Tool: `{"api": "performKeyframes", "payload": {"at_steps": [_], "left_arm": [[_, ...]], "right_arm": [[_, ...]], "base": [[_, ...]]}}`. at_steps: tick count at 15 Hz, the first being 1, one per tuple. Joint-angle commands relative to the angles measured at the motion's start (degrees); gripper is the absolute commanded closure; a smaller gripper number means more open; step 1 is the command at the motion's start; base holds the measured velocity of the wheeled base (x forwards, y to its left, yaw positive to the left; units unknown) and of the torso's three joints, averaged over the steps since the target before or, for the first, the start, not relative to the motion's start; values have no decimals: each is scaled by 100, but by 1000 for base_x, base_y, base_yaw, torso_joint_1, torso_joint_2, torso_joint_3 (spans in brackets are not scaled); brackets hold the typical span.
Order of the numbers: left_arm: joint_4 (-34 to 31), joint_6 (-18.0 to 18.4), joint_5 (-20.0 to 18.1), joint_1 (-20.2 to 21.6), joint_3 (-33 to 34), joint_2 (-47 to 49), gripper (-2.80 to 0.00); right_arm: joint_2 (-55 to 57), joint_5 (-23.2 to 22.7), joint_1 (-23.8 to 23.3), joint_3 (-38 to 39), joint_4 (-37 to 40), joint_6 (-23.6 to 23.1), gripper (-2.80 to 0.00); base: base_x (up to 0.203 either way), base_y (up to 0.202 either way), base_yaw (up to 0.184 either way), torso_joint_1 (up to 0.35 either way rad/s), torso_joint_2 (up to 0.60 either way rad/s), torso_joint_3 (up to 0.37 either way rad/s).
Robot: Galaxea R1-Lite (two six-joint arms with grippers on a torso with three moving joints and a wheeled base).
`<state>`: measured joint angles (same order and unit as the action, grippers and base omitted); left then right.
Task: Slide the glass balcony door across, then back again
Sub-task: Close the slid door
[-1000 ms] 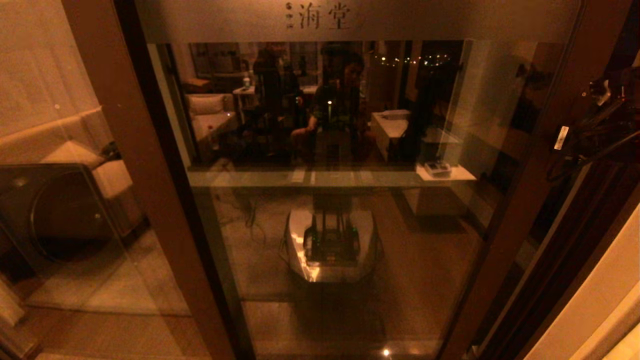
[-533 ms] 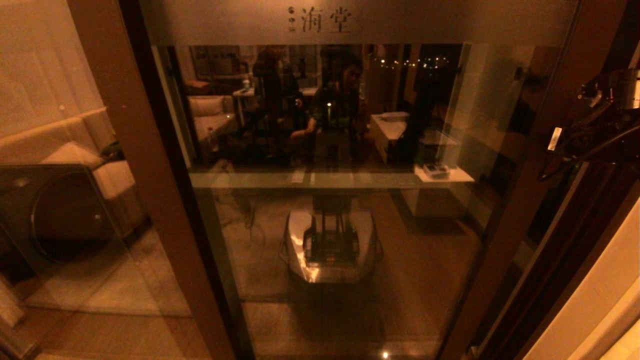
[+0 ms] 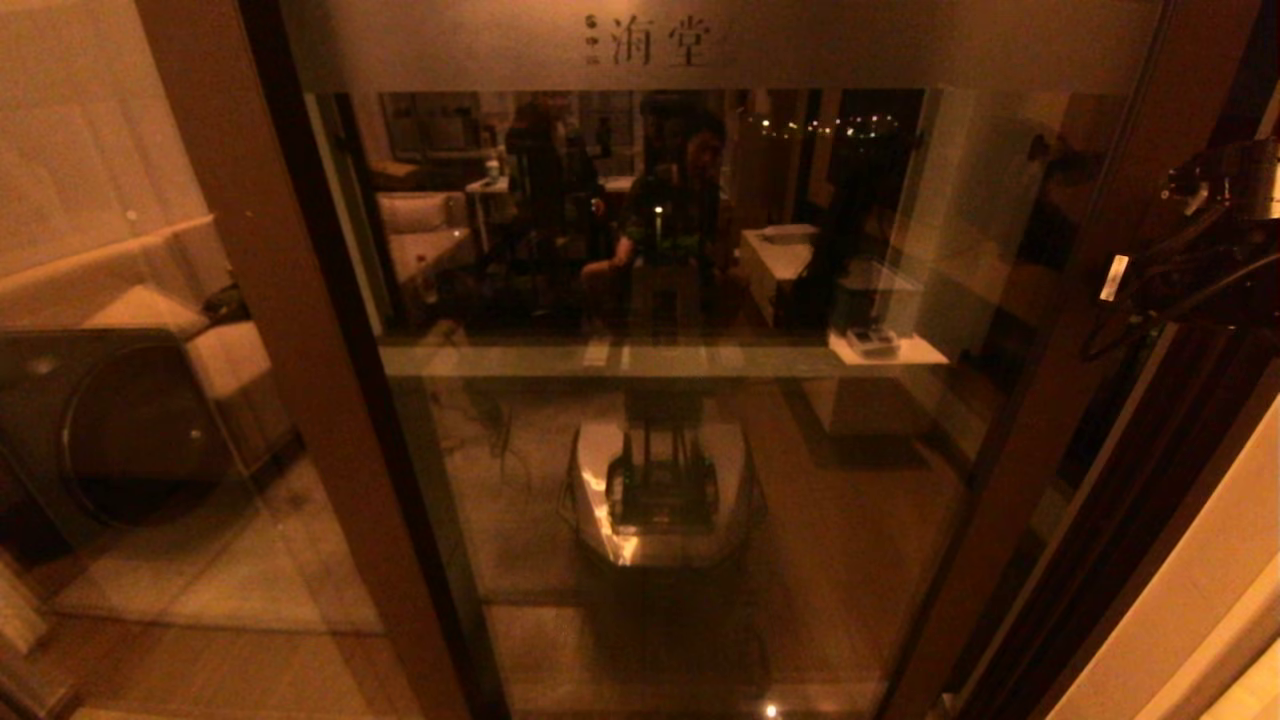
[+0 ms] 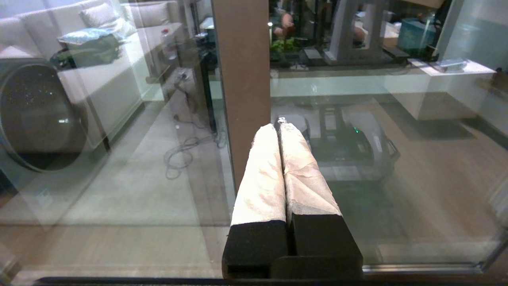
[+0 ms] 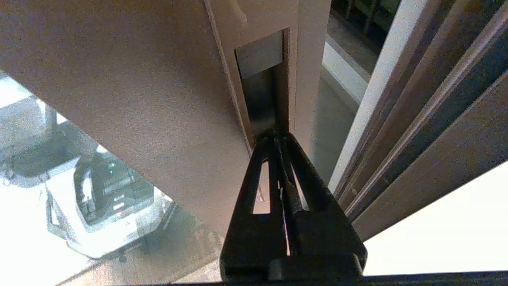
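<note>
Glass balcony door (image 3: 700,400): fills the centre of the head view, brown-framed, with a frosted band and Chinese characters (image 3: 660,42) at 12 o'clock; the glass mirrors a lit room and the robot's own base.
Door's right stile (image 3: 1060,380): runs from 1 o'clock down toward 5 o'clock in the head view; dark track rails (image 5: 420,119) lie just beside it.
Fixed pane (image 3: 120,400): at 9 o'clock in the head view, beside the door's left stile (image 3: 290,400); a dark round-fronted appliance (image 3: 110,430) shows through it.
Right gripper (image 5: 278,137): at 3 o'clock in the head view, up against the right stile; the two black fingers are pressed together with nothing between them, and their tips sit at the lower end of the handle slot.
Handle slot (image 5: 262,91): narrow recess in the stile, tips touching its edge.
Left gripper (image 4: 279,127): cloth-wrapped fingers closed on each other, holding nothing, pointing at the left stile near the glass; whether they touch cannot be told.
</note>
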<state>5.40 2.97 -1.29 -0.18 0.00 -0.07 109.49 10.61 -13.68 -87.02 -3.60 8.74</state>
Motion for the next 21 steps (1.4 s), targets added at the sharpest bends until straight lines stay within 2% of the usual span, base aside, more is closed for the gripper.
{"api": "performKeyframes", "payload": {"at_steps": [1,12,21], "left_arm": [[5,1,-3,1,202,7,0],[5,1,-3,1,202,7,0],[5,1,-3,1,193,7,0]], "right_arm": [[-25,8,-21,9,-27,-4,0],[11,-32,-316,-140,-27,-13,0],[-76,-50,-355,-114,-27,-11,0]], "base": [[0,0,0,0,0,0],[0,0,0,0,0,0],[0,0,0,0,0,0]]}}
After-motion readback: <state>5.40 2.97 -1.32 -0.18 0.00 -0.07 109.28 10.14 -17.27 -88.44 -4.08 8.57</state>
